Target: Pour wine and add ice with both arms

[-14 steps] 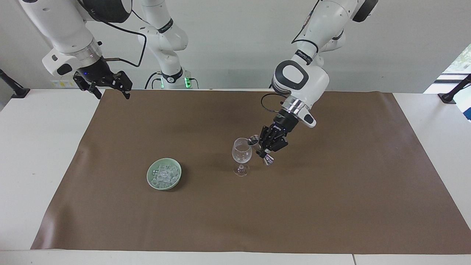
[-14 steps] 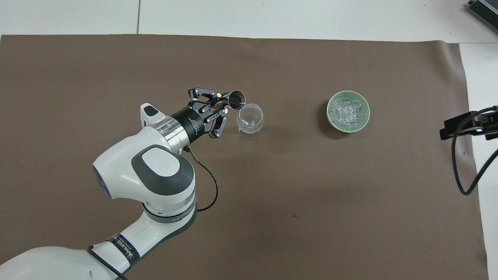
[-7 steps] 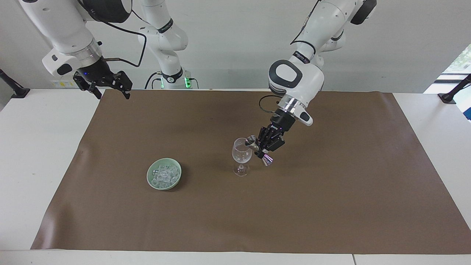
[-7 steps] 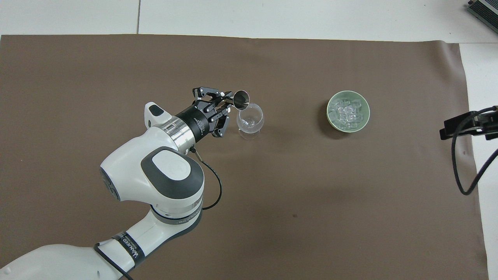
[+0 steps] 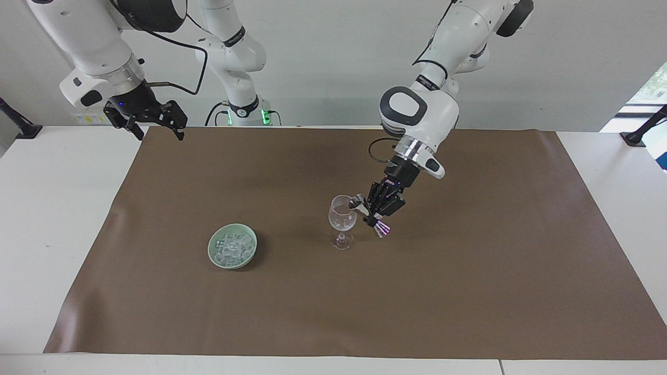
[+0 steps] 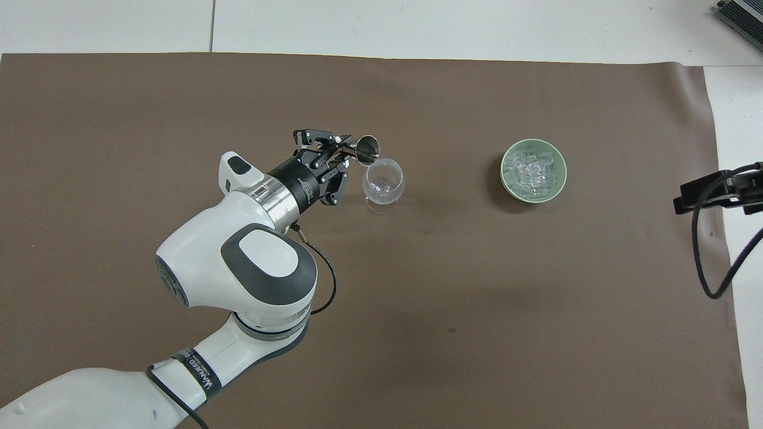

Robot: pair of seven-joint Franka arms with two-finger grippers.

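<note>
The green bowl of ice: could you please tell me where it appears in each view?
Facing view: the green bowl of ice sits on the brown mat, lower left of centre.
Overhead view: the same bowl sits upper right of centre.
Shared landmark: the wine glass stands beside it, toward the left arm's end.

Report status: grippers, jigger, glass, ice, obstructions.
Left gripper shut on metal jigger, tipped at wine glass rim. Right gripper open, waiting over table edge. Ice untouched in green bowl. Nothing in the way.
</note>
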